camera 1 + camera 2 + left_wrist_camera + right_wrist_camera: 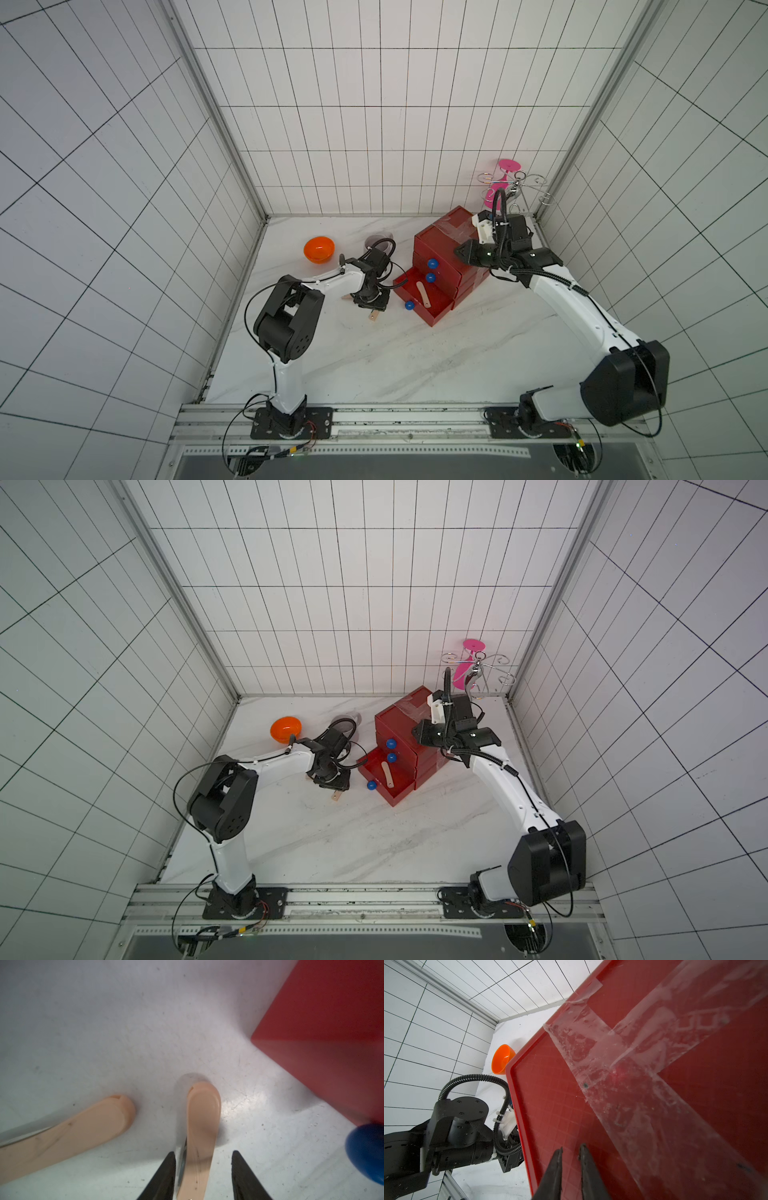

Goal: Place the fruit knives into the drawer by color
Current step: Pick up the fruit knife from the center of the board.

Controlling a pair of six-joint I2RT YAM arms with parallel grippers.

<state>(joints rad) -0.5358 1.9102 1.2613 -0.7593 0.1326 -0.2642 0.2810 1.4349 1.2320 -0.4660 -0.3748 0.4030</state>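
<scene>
The drawer is a red chest [440,245] with clear tape on top. Its bottom drawer [434,318] is pulled out, and one peach-pink fruit knife [424,294] lies inside. My left gripper [203,1153] is low over the table just left of it. It is open and straddles a peach-pink knife [204,1118], which lies close to one finger with a gap to the other. Beside it lies a second peach-pink knife [68,1136]. My right gripper [571,1147] rests over the chest's taped top [623,1076]. It is shut to a narrow slit with nothing between the fingers.
An orange bowl [318,249] and a pale mug [376,242], partly behind my left arm, stand at the back left. A wire rack with a pink glass [505,178] fills the back right corner. The blue knob [365,1153] of the open drawer is close to my left fingers.
</scene>
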